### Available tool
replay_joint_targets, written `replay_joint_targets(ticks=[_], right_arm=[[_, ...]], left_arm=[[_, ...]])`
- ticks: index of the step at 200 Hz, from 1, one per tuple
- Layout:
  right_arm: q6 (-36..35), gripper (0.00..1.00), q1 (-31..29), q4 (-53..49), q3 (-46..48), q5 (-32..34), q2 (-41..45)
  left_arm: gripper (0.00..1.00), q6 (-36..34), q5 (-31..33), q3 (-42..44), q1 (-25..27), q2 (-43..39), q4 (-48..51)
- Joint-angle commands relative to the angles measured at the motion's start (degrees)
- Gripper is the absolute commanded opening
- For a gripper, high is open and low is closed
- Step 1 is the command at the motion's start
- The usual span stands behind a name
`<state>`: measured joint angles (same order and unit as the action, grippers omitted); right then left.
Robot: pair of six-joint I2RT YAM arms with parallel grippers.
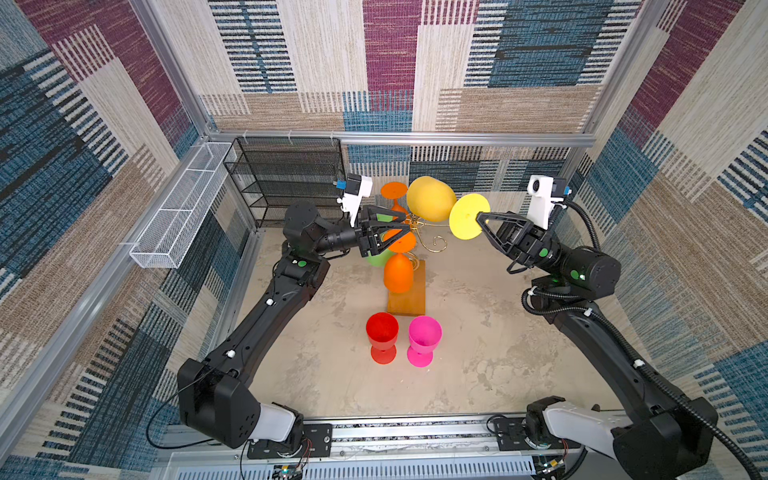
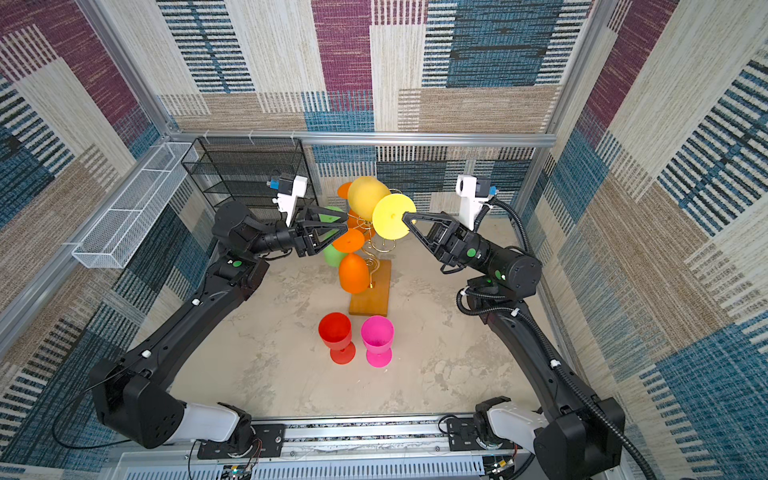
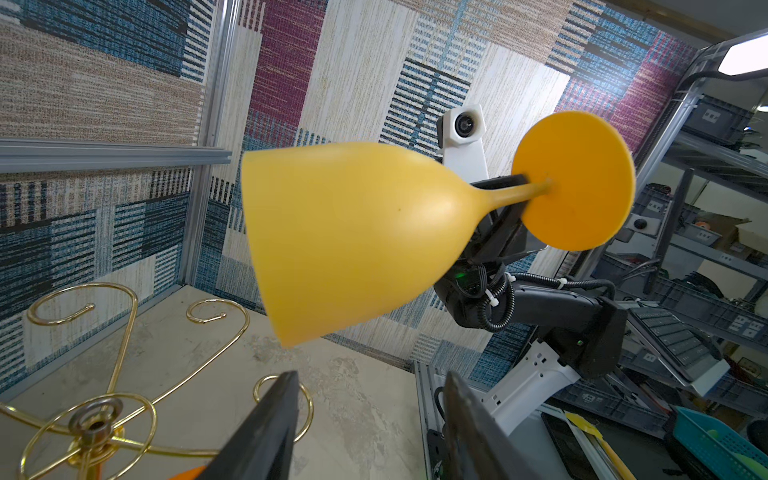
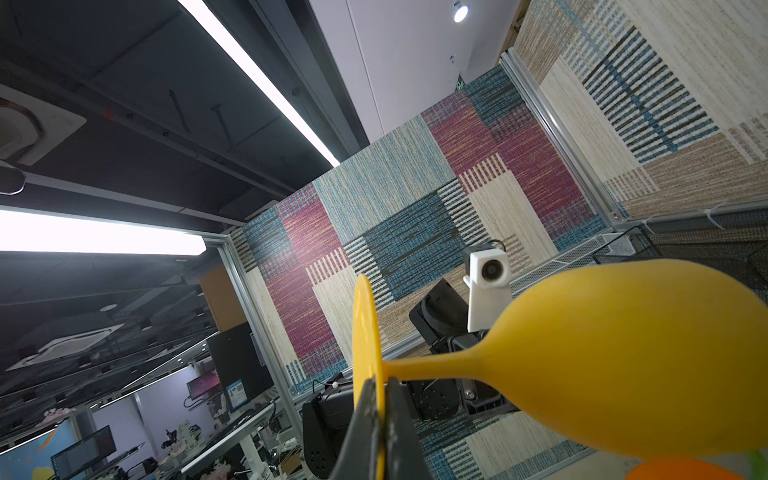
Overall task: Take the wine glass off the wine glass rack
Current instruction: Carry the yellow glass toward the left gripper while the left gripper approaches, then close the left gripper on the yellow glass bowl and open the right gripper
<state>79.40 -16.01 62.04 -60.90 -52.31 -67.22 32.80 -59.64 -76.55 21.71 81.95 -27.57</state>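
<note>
Wine glass [image 1: 430, 198] horizontal, foot in R jaws, R arm [image 1: 615, 345] bent.

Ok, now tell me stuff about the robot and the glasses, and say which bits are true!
1. The right pincer pinches the yellow wine glass by its round foot. True.
2. The left pincer is gripping a glass. False: it is open and empty.
3. The red glass and the pink glass stand upright on the table. True.
4. The yellow wine glass hangs on the wine glass rack. False: it is held sideways in the air, clear of the hooks.
5. An orange glass hangs upside down on the rack. True.
</note>
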Motion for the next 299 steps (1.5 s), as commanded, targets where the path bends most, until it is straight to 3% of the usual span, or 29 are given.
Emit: replay_joint_targets(ticks=[1,117,142,191,234,299], right_arm=[[4.39,0.00,-0.24,6.26,1.00,0.56,-0.45],[17.15,0.00,-0.30,21.25,5.91,3.31,-3.92],[21.91,0.00,-0.33,28.33,6.93,5.69,-6.64],[25.72,0.00,-0.32,33.95,7.03,8.72,-10.05],[30.56,0.00,-0.20,37.16,6.85,10.87,-13.81],[38.38,0.11,-0.13,41.06,5.45,12.76,-19.33]], left_arm=[[0.59,-1.66,0.84,0.42,-0.15,0.81,-1.34],[0.60,8.32,-1.69,1.88,-0.24,3.60,-18.30],[0.56,10.44,-3.23,1.67,-0.09,3.62,-19.78],[0.43,8.79,-4.45,2.44,-0.01,1.48,-17.07],[0.31,12.31,-5.50,2.71,-0.01,0.76,-20.46],[0.20,20.13,-7.57,2.55,-0.01,0.71,-29.45]])
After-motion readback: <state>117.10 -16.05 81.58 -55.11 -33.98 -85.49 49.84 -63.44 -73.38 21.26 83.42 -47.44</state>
